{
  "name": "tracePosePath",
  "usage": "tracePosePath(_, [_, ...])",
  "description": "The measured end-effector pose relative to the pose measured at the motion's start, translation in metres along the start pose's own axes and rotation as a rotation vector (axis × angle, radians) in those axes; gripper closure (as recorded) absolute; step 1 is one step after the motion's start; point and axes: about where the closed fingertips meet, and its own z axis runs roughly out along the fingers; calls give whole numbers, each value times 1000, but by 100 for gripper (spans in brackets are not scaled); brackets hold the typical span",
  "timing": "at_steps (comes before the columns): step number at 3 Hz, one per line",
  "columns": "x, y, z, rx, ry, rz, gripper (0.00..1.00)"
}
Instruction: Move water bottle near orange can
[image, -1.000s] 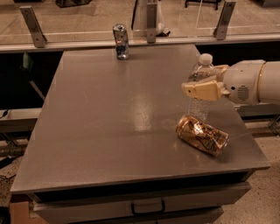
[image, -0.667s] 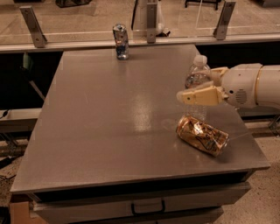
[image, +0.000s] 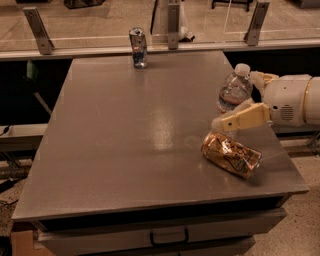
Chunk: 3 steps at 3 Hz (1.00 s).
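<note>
The water bottle (image: 233, 90), clear with a white cap, stands near the table's right edge. My gripper (image: 236, 100) reaches in from the right and is open, with the bottle between its fingers: one cream finger (image: 242, 118) crosses in front of the bottle's base, the other (image: 261, 78) sits behind it near the cap. The orange can (image: 231, 155) lies on its side on the table just in front of the bottle and the front finger, a short gap away.
A slim blue-and-silver can (image: 138, 47) stands at the far edge of the grey table (image: 125, 130). A rail with metal brackets (image: 37, 30) runs behind the table. A drawer with a handle (image: 169, 236) is under the front edge.
The front finger has moved down and toward the camera, off the bottle's side, so more of the bottle shows. The bottle's top has shifted to the right; the orange can stays about where it was.
</note>
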Motion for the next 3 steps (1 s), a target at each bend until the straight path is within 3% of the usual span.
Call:
tracePosePath(1, [5, -20, -46, 53, 6, -36, 0])
tracePosePath(2, [-4, -39, -112, 106, -31, -138, 0])
tracePosePath(3, [-4, -39, -111, 105, -30, -136, 0])
